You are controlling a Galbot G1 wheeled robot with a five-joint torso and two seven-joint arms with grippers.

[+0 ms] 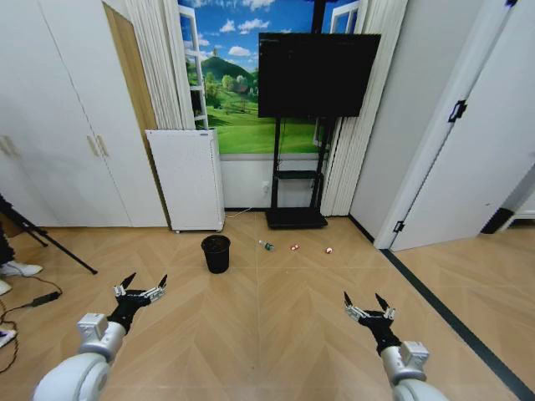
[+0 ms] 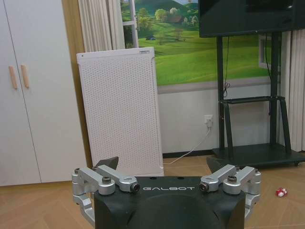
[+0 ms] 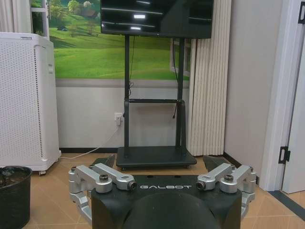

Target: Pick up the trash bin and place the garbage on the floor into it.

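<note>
On the far floor, before the white appliance (image 1: pixel 185 178), stands the trash bin (image 1: pixel 216 253); both grippers hang low and near, spread wide, holding nothing.

From the head, the left gripper (image 1: pixel 142 287) and right gripper (image 1: pixel 369 307) flank bare wood, with the bottle (image 1: pixel 266 246) and two red scraps (image 1: pixel 294 246) right of the bin, before the TV stand (image 1: pixel 296 218). One scrap (image 2: pixel 281 192) shows past the left wrist; the right wrist catches the bin (image 3: pixel 15 194), cut off at the edge.
</note>
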